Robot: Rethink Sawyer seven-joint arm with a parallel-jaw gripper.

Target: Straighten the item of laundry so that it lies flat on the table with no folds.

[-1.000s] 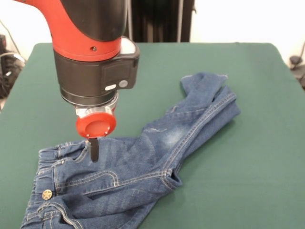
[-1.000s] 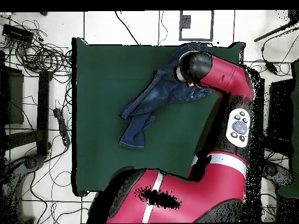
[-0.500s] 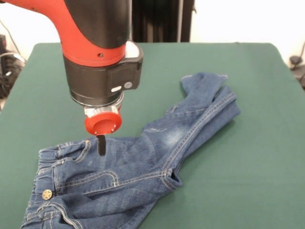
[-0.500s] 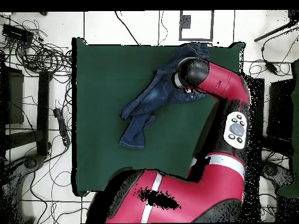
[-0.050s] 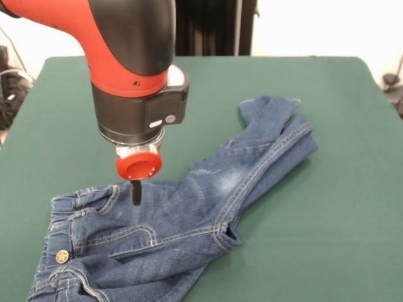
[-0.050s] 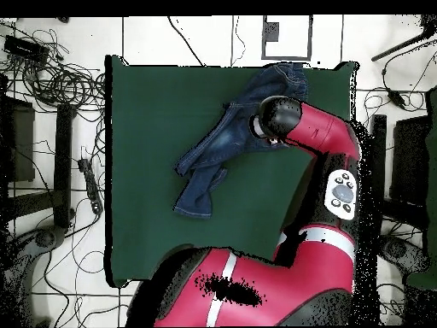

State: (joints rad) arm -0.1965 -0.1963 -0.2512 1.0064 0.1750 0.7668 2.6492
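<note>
Front view: tool (image 5: 136,192) has slid sideways from the waistband toward the seat of the jeans (image 5: 208,207); it's empty, though whether it's open or closed can't be told. Jeans unmoved, legs still folded on the tabletop (image 5: 340,239).

The worktop (image 5: 327,239) is a large dark green felt-like surface with rounded corners. Lying directly on it is one small pair of blue denim jeans (image 5: 189,220), crumpled and folded. In the front view the waistband with its brass button sits toward 8 o'clock, while the legs, bunched one over the other, run up toward 2 o'clock.
</note>
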